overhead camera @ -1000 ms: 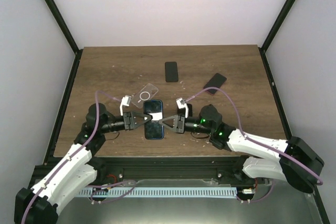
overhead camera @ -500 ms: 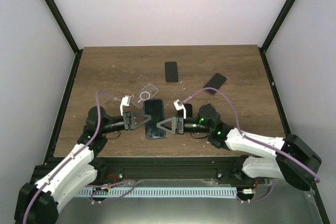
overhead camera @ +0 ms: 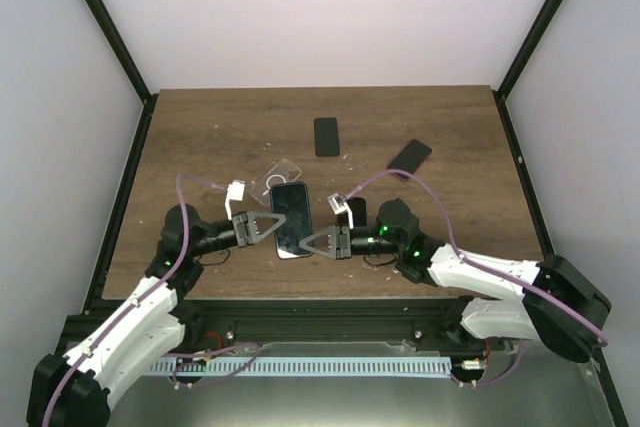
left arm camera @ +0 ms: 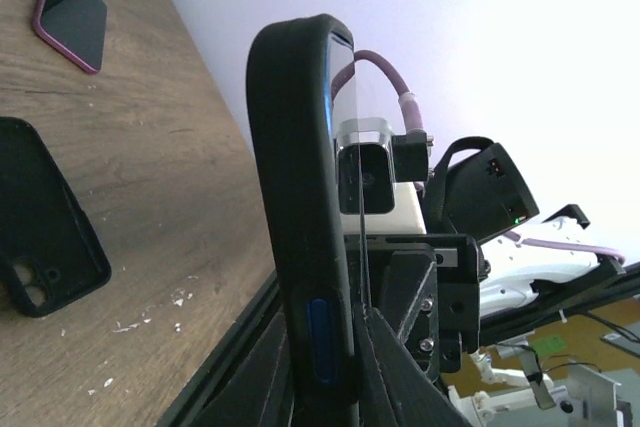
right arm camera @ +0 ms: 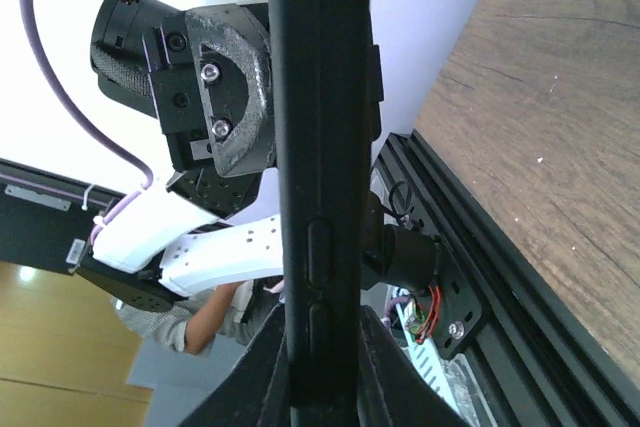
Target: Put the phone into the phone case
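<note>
Right gripper (overhead camera: 318, 241): jaws clamped on the phone's right long edge.
Left gripper (overhead camera: 272, 227): jaws clamped on its left long edge.
Phone (overhead camera: 292, 215): dark screen up, held between both grippers near the front of the tabletop (overhead camera: 200, 137).
Clear phone case (overhead camera: 272, 177): just behind the phone, partly covered by it.
Pink-edged phone (overhead camera: 410, 158): farther back, right.
Black phone case (overhead camera: 326, 136): farthest, centre.

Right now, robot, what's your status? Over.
Holding phone up: left tool and right tool shut on its sides. Beyond it lies clear case. Nothing blocking.
</note>
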Action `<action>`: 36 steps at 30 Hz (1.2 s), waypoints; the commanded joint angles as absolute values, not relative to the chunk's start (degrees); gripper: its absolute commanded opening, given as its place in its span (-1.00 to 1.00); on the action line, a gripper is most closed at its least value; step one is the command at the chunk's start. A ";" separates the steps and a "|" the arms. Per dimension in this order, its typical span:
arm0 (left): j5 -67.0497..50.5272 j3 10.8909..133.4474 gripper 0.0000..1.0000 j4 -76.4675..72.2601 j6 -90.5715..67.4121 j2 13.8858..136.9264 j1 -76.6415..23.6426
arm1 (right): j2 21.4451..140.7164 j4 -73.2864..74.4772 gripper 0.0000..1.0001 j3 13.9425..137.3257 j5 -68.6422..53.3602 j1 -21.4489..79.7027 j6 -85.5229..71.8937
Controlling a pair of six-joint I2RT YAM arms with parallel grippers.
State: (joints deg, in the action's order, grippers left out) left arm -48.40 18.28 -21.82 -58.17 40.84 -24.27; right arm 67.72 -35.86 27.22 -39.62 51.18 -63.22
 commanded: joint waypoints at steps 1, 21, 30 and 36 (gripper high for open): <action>-43.93 19.94 -1.00 -19.53 -49.71 38.26 -24.17 | 68.00 -35.09 -0.95 28.32 -40.33 51.37 -66.60; -61.44 23.68 -1.00 -19.65 -54.68 34.80 -24.25 | 57.76 -8.99 0.52 40.71 -26.65 51.33 -46.81; -67.09 26.03 -1.00 -16.03 -52.39 33.85 -24.26 | 59.62 -6.86 0.39 47.08 -27.33 51.24 -44.74; -66.56 26.26 -1.00 -12.86 -50.06 33.78 -24.26 | 58.93 -7.66 -0.11 47.22 -27.46 51.24 -45.27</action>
State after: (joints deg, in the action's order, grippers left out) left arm -65.47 24.01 -13.26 -53.08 34.59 -24.36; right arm 59.66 -8.12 44.88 -27.57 51.44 -45.76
